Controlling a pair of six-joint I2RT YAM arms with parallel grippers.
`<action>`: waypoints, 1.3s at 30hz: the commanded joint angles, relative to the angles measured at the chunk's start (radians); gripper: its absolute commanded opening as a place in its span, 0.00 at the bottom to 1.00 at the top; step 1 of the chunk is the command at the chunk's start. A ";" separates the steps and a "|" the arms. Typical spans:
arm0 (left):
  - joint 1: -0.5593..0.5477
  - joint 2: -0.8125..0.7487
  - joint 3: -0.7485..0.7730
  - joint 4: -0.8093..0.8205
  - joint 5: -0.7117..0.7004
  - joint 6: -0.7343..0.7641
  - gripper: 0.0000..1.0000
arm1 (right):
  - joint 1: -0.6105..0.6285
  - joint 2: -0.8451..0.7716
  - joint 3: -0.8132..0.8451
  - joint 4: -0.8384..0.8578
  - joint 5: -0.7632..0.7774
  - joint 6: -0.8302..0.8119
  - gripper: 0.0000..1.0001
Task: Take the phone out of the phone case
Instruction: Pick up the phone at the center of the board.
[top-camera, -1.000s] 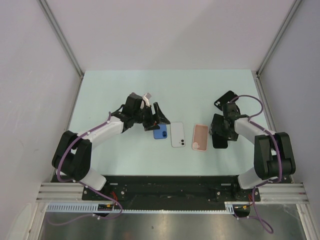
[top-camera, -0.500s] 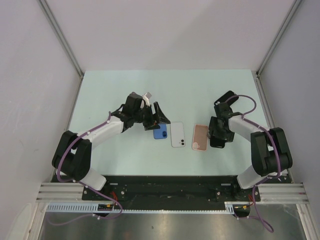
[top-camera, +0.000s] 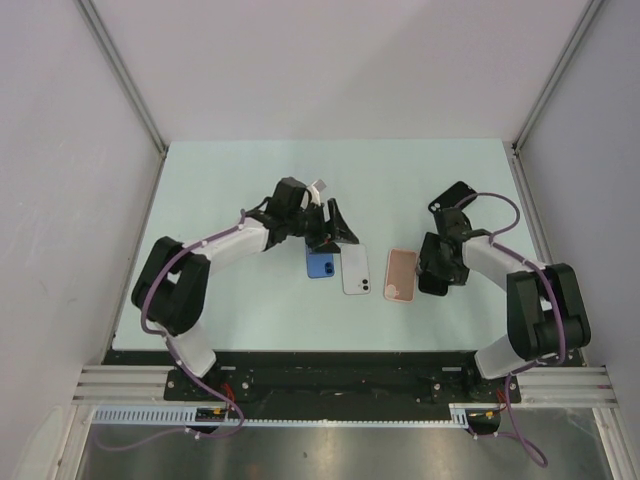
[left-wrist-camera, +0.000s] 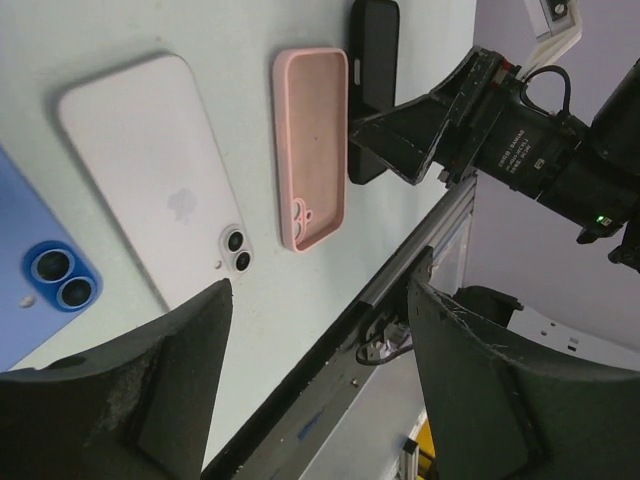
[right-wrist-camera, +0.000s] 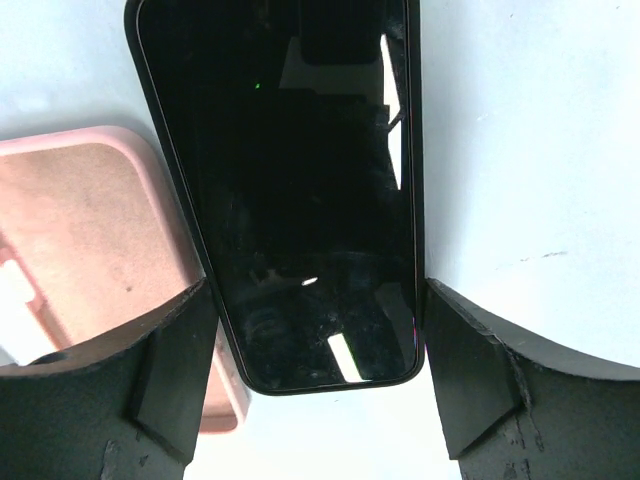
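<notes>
As the right claw (right-wrist-camera: 318, 290) draws its fingers in from their widest setting, the black phone (right-wrist-camera: 290, 180) lies screen-up between them, a finger at each long edge; whether it is clamped cannot be told. The pink case (right-wrist-camera: 90, 230), empty, lies just outside one finger (the black phone still seems to be in its own black case). The left claw (left-wrist-camera: 320, 285), spread and empty, now hovers nearer the white phone (left-wrist-camera: 150, 170) ahead of its fingers, probably on its way to the black phone.

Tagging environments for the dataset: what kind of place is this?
Likely a lab robot cell, not a home or shop: plain white panels wall in a pale green table, aluminium rails run by the bases of two bolted arms, and phones lie in a row.
</notes>
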 joint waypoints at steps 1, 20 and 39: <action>-0.037 0.048 0.083 0.036 0.064 -0.039 0.75 | -0.030 -0.077 -0.073 0.119 -0.208 0.100 0.24; -0.185 0.439 0.419 0.125 0.196 -0.231 0.77 | -0.169 -0.316 -0.213 0.222 -0.469 0.169 0.08; -0.265 0.693 0.761 -0.042 0.154 -0.276 0.72 | -0.109 -0.328 -0.213 0.233 -0.494 0.170 0.07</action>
